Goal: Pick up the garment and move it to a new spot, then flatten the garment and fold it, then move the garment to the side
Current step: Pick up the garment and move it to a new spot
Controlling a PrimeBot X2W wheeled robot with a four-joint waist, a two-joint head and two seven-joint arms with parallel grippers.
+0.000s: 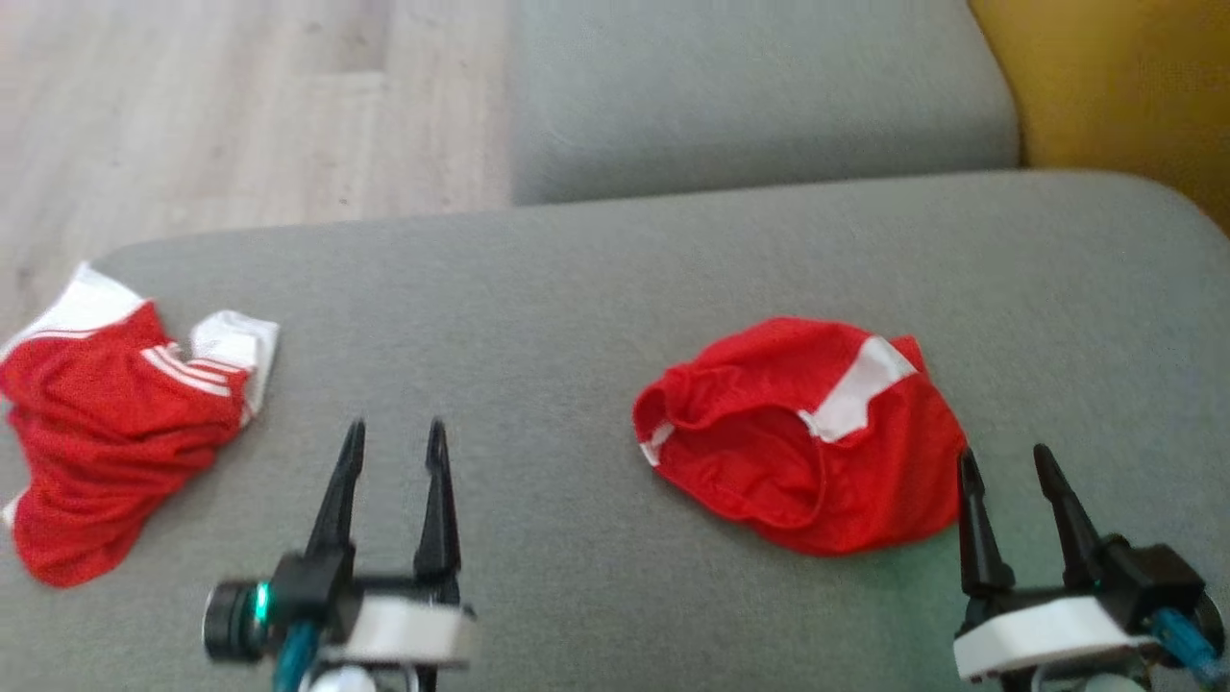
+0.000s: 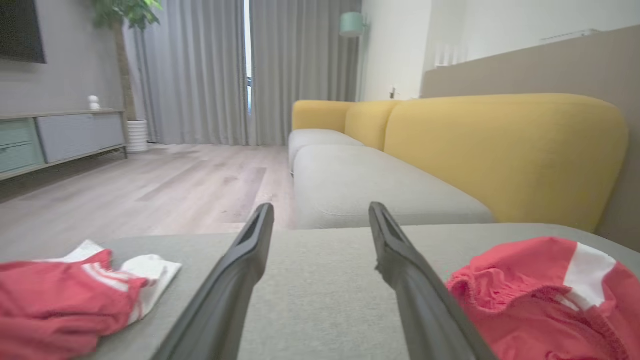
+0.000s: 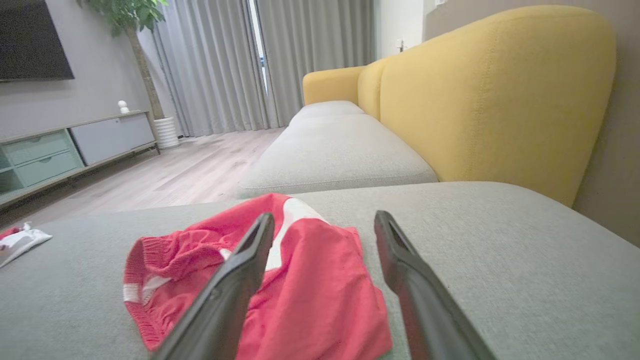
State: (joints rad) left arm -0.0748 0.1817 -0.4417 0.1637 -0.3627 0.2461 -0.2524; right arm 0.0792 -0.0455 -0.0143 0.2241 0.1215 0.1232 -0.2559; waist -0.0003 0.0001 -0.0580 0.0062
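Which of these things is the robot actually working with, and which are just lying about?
Part of the job:
- red garment near the right claw
- red-and-white garment at the far left (I cannot tell which of the two is next)
- left claw, open like the right
- grey cushion under both

Just lying about:
- yellow backrest
- cabinet
- potted plant
- curtains

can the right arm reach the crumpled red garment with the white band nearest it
Probably yes: the open right gripper sits beside that crumpled red garment, with nothing between them on the grey fabric cushion.
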